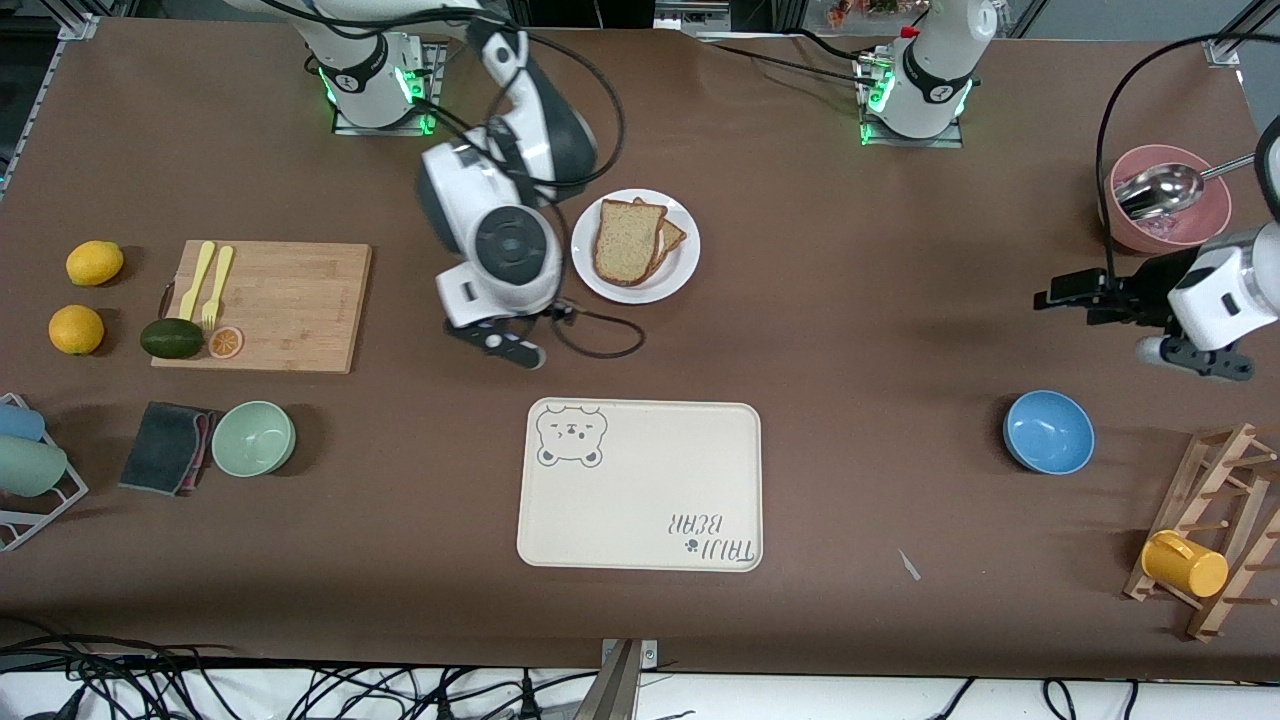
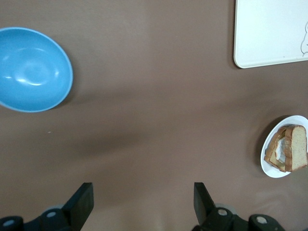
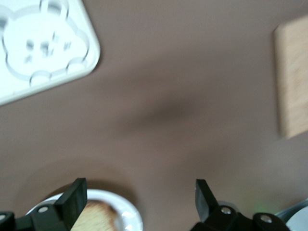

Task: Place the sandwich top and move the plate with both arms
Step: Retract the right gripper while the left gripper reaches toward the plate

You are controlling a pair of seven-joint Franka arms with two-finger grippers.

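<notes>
Brown matte tabletop; speckled sandwich top [image 1: 628,240] crowns round white plate [image 1: 684,268].

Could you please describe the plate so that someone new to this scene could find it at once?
Start at the cream bear-print tray in the table's middle; farther from the front camera, beside the right arm's wrist, lies the plate. It is round, white and flat, unlike the bowls, and alone carries stacked bread slices.
</notes>
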